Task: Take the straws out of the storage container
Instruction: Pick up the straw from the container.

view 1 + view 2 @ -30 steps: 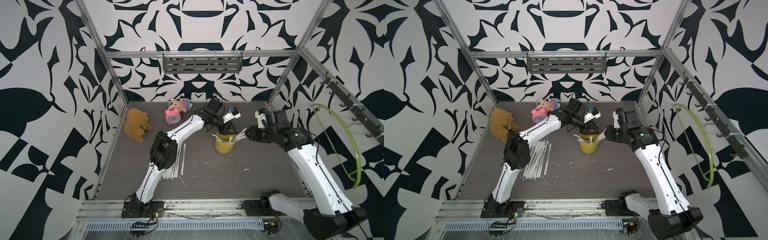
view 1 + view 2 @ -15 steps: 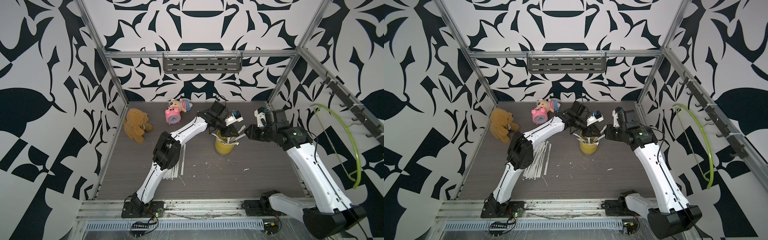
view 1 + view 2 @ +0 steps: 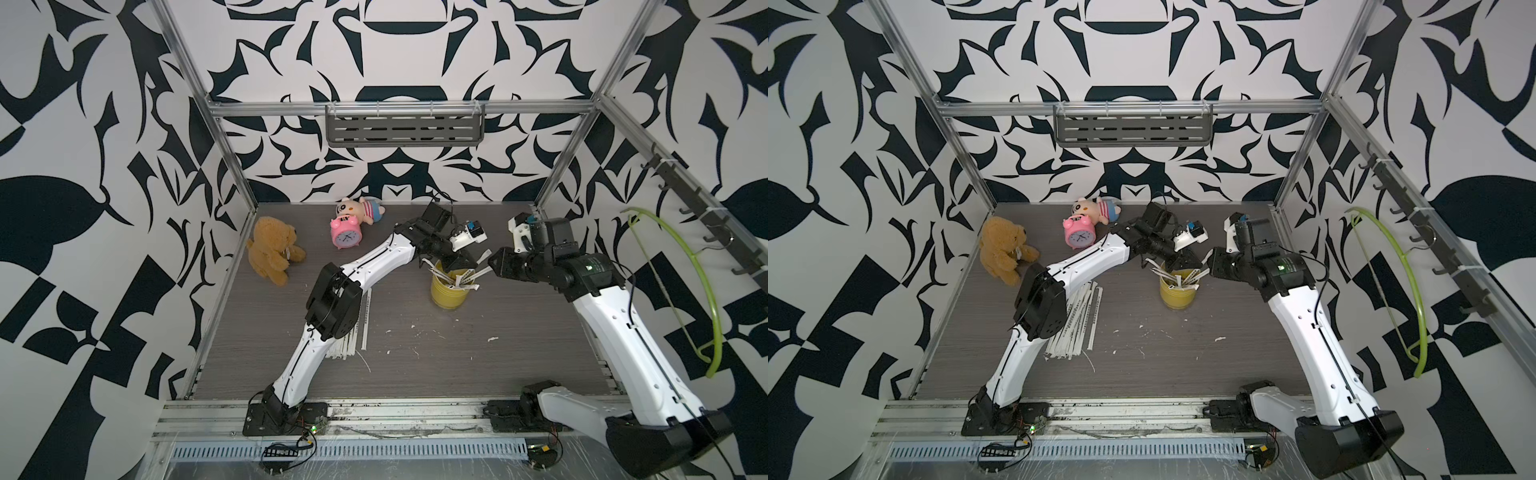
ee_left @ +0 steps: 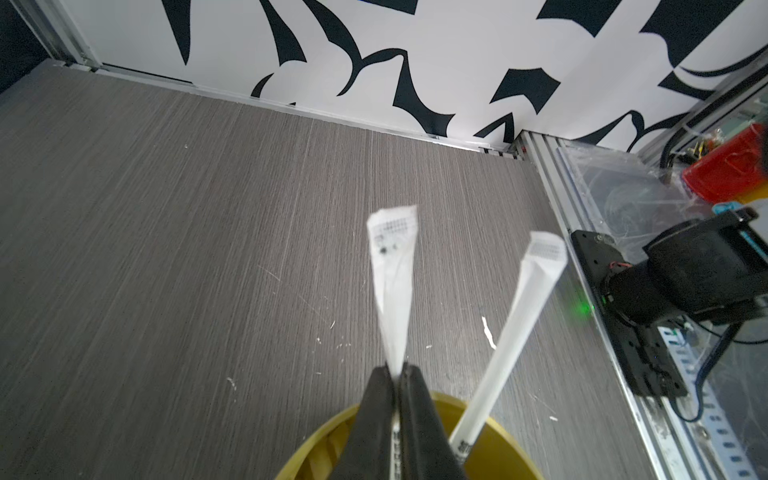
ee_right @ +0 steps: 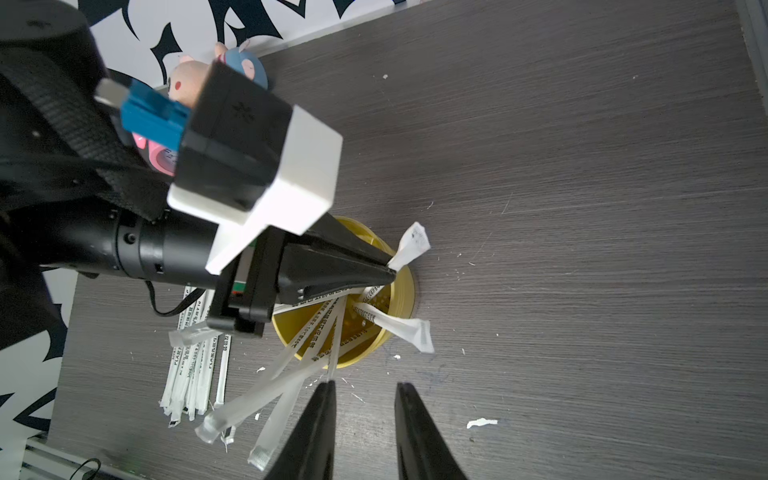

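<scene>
Yellow storage container (image 3: 451,293) stands upright mid-counter (image 3: 519,365), with several straws (image 5: 320,332) fanning from its mouth. My left tool (image 4: 397,374) is clenched on one straw (image 4: 392,286) above the rim, and the straw's lower part is hidden between the fingers. My right tool (image 5: 365,386) hovers just beside the container, jaws apart around nothing. My left arm (image 3: 1067,270) covers part of the loose straws (image 3: 1077,328) lying on the counter.

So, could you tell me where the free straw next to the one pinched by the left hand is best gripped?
Take the free straw on its upper stretch, just under the flattened tip, coming in from outside the yellow cup. It leans out over the rim, clear of the left hand and its held straw; lower down it sits inside the cup among others.
</scene>
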`<state>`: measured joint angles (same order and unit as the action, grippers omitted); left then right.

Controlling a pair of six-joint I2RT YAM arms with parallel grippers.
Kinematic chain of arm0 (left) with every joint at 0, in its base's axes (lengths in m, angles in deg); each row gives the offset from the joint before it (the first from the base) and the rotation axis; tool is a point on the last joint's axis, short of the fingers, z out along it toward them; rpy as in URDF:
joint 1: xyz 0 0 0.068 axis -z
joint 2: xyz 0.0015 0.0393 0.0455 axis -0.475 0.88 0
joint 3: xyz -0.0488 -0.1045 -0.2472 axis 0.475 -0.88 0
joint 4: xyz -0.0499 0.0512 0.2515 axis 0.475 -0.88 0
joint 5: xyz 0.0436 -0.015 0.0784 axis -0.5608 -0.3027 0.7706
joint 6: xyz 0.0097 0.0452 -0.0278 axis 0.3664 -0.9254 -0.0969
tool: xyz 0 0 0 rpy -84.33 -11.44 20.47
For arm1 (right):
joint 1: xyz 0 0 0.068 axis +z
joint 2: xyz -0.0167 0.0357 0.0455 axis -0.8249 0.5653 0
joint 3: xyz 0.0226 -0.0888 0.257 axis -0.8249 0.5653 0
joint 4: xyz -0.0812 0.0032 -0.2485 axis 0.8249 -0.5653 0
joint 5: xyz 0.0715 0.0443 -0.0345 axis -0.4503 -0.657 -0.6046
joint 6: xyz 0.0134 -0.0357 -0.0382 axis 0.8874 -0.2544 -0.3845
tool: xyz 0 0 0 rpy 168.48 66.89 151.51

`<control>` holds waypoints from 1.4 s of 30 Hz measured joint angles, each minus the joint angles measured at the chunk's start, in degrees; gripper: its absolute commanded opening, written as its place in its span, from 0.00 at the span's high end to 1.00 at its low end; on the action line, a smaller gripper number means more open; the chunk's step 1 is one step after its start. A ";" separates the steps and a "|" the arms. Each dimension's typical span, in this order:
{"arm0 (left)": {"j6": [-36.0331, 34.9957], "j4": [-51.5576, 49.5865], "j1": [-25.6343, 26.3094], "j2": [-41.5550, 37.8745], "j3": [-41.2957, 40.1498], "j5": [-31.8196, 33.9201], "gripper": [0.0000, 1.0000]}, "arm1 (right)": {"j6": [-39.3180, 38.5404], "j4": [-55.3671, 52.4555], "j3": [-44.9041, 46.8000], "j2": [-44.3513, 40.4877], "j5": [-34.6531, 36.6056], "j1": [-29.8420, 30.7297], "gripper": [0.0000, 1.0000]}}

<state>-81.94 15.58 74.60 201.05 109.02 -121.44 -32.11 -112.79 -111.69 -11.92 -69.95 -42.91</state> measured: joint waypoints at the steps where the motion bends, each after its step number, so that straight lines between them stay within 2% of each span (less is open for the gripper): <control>1: -0.07 0.42 0.02 -0.17 -0.35 0.28 0.96 | -0.02 0.00 0.07 0.00 -0.02 0.00 0.71; 10: -0.07 4.11 0.07 -4.44 -5.09 2.40 0.97 | 0.00 0.39 0.09 -0.13 -0.17 0.00 0.71; 18: 1.27 9.55 0.07 -11.45 -9.31 3.78 0.97 | 0.07 0.44 0.09 -1.75 -0.74 0.00 0.72; 42: 3.91 19.23 0.48 -22.16 -12.39 8.90 1.00 | 1.01 1.79 -0.50 -4.33 -3.43 0.00 0.73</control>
<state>-78.03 34.82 75.08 178.89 96.63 -112.55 -31.11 -111.00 -112.20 -16.25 -73.39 -42.91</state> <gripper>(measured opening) 0.049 0.268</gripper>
